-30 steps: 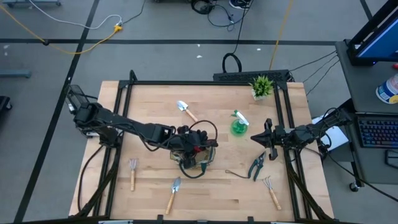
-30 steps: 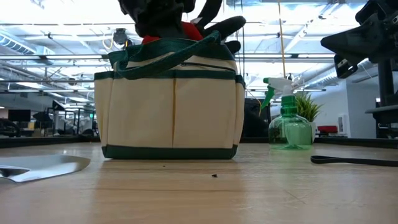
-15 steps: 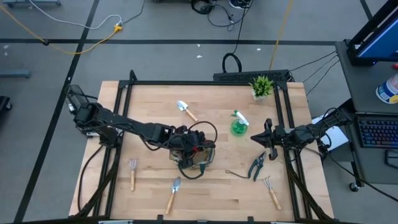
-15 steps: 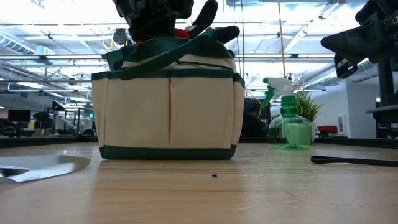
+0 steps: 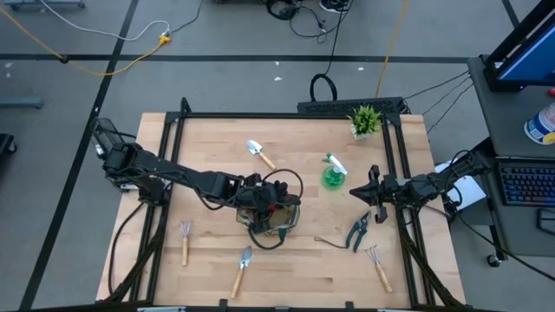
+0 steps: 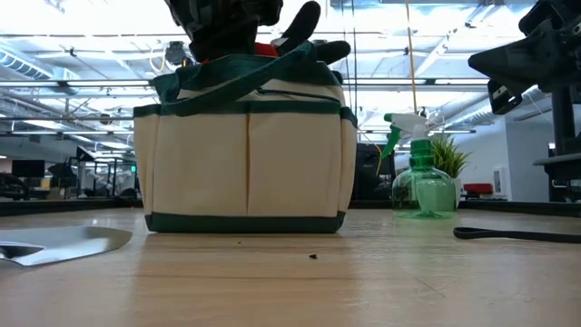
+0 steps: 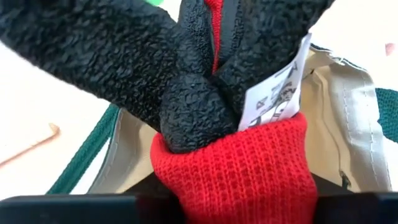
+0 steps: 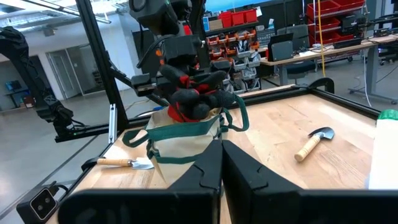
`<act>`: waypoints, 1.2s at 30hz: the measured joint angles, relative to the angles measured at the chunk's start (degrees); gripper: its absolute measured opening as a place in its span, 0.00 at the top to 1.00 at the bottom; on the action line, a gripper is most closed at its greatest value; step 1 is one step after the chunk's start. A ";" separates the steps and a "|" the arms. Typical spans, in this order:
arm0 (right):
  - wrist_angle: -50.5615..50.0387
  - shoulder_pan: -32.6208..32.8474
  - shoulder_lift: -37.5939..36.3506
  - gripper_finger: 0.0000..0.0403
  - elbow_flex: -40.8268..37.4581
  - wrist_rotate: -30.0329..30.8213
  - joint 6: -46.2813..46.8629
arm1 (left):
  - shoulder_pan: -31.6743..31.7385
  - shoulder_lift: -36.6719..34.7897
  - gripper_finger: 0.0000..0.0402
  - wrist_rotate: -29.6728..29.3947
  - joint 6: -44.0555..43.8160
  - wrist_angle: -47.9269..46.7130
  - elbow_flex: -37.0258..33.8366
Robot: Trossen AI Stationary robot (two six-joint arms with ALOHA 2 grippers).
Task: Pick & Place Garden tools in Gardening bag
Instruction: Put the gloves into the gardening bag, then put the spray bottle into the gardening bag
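The beige gardening bag (image 5: 276, 222) with dark green trim stands upright on the table's middle (image 6: 245, 163). My left gripper (image 5: 260, 203) hangs over its open mouth, opening around a red-and-black glove (image 6: 304, 36) whose black fingers stick up past the bag's rim. My right gripper (image 5: 371, 192) is shut and waits level at the table's right edge, touching nothing. The other garden tools lie on the wood: a trowel (image 5: 258, 152), a green spray bottle (image 5: 333, 175), teal shears (image 5: 358, 232), two fork-rakes (image 5: 185, 241) (image 5: 377, 264) and a second trowel (image 5: 241, 269). My left gripper is around the glove's red knit cuff (image 7: 249, 168), which runs back into the jaws; the glove itself hides the fingers. The gripper comes slanting down from the table's left. The glove's black fingers (image 7: 186, 93) splay out ahead over the bag's mouth (image 8: 193, 99).
A small potted plant (image 5: 365, 120) stands at the far right corner. The bag's green loop handles (image 8: 186, 134) droop over its sides. Black frame rails (image 5: 169, 173) run along the table's left and right edges. Bare wood shows between the scattered tools.
My left gripper has tipped a little over the bag, and the glove has sunk lower into the bag's mouth, so less of its red shows above the rim. The bag has shifted slightly on the table.
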 joint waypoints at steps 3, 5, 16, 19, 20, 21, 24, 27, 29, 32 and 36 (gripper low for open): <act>0.00 -0.01 0.00 1.00 -0.01 0.00 0.01 | 0.00 0.00 0.56 0.02 1.86 -0.01 0.01; 0.00 -0.02 0.00 1.00 -0.01 0.00 0.01 | 0.00 0.00 0.52 0.10 3.05 -0.03 0.02; 0.00 -0.01 0.00 1.00 0.00 0.01 0.01 | 0.00 0.00 0.36 1.01 7.77 -2.28 0.09; 0.00 -0.02 0.00 1.00 0.01 0.00 0.01 | 0.00 0.00 0.33 0.99 8.38 -2.84 0.32; 0.00 0.00 0.00 1.00 -0.01 0.00 0.01 | 0.00 0.00 0.32 0.94 8.38 -3.65 0.71; 0.00 0.00 0.00 1.00 0.00 0.00 0.01 | 0.00 0.00 0.30 0.79 8.38 -4.73 1.36; 0.00 -0.01 -0.01 1.00 -0.01 0.01 0.00 | 0.00 0.00 0.27 -0.28 9.10 -8.61 3.99; 0.00 -0.01 0.00 1.00 -0.01 0.01 0.01 | 0.00 0.00 0.25 -0.98 10.23 -13.06 7.18; 0.00 0.00 0.00 1.00 -0.01 0.00 0.01 | 0.00 0.00 0.24 -1.02 10.74 -15.86 9.72; 0.00 -0.02 0.00 1.00 -0.01 0.00 0.01 | 0.00 0.00 0.23 -0.30 10.70 -20.60 13.95; 0.00 -0.01 0.00 1.00 -0.01 0.00 0.01 | 0.00 -0.02 0.23 0.55 7.27 -28.11 19.66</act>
